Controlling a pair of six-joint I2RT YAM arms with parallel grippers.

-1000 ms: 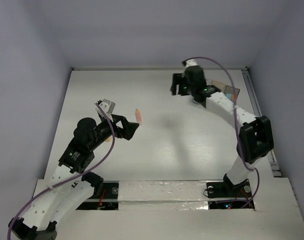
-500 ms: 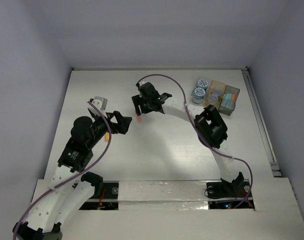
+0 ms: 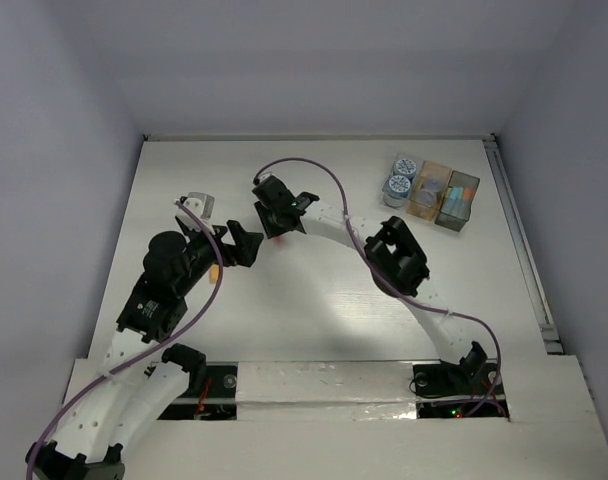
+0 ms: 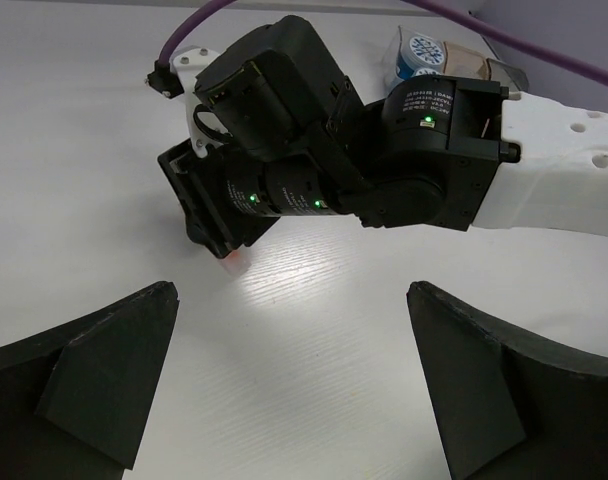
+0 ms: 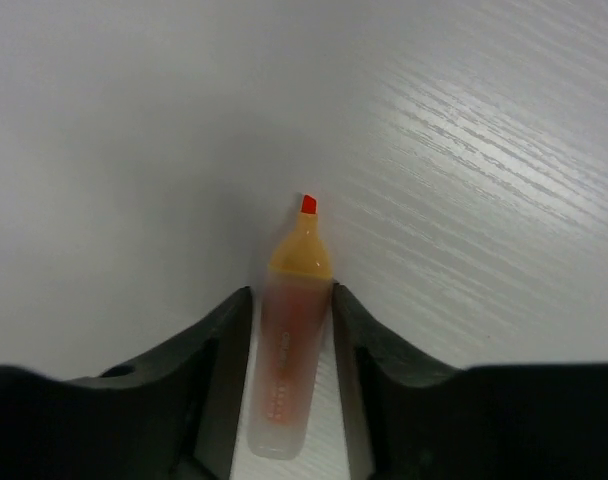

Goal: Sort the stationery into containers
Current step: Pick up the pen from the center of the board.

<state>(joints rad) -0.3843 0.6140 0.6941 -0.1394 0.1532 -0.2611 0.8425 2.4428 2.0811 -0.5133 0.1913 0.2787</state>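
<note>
The right arm (image 3: 404,265) reaches from its near-right base across to the left of the middle of the surface (image 3: 314,310), elbow raised and wrist tipped down. The right claw (image 5: 291,295) points at the surface, its two fingers (image 5: 219,370) pressed against either side of an orange marker (image 5: 287,380). The left arm (image 3: 174,265) leans up from the near-left base. Its left claw (image 4: 294,300) is spread wide and faces the right claw, which is just beside it.
</note>
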